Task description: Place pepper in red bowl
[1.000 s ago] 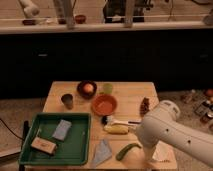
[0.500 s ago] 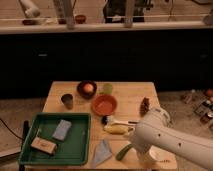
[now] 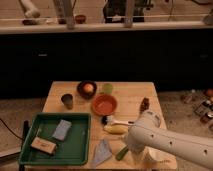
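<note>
Backdrop: dark cabinet front under a lit shelf across the top of the frame; below it a wooden table (image 3: 135, 92) fills the middle.
Far left: green tray (image 3: 80, 150) in the lower left, holding a grey-blue sponge (image 3: 62, 129) and a brown block (image 3: 43, 145).
Left of centre: dark cup (image 3: 67, 100), then a dark brown bowl (image 3: 87, 89) with an orange ball in it, both toward the table's back edge.
Centre: green cup (image 3: 107, 88) at the back; the red bowl (image 3: 104, 105) just in front of it, nothing inside it.
Front centre: white brush (image 3: 112, 120), yellow corn piece (image 3: 116, 129) and grey cloth (image 3: 102, 152), stacked down the frame below the bowl.
Pepper: the pepper (image 3: 121, 153) lies on the table at the bottom centre, just beside the cloth's right edge, well apart from the red bowl.
Gripper: the gripper (image 3: 131, 148) sits at the low end of the white arm (image 3: 170, 145), right over the pepper's upper end; whether it grips the pepper I cannot tell.
Change: a second ago the arm stood to the right with the pepper fully in view; it has swung left and down onto it, while the pepper has kept its place.
Meaning: this looks like the reach closing into a grasp; lifting and carrying up-frame to the bowl are not yet done.
</note>
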Controlling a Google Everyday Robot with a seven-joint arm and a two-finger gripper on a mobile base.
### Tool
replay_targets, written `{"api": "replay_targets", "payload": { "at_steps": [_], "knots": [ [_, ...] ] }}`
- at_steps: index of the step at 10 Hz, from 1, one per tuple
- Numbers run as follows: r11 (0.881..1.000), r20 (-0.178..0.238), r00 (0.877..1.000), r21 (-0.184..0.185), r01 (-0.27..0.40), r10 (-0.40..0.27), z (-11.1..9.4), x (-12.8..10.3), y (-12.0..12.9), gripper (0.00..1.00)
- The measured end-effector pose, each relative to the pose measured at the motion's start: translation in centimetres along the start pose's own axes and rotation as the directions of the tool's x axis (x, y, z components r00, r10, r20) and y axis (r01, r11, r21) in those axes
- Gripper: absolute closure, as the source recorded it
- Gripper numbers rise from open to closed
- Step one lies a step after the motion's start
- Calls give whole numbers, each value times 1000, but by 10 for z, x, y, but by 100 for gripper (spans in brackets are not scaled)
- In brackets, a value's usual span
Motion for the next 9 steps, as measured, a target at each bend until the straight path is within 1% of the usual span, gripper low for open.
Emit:
{"api": "replay_targets", "payload": {
  "at_steps": [3,5,9],
  "knots": [
    [1000,8,1000,9,-2,2,19,-3,-2,20],
    [1000,6,1000,13,-7,6,28,-1,-5,20],
    [1000,5,1000,6,-8,8,43,4,-14,20]
  ]
}}
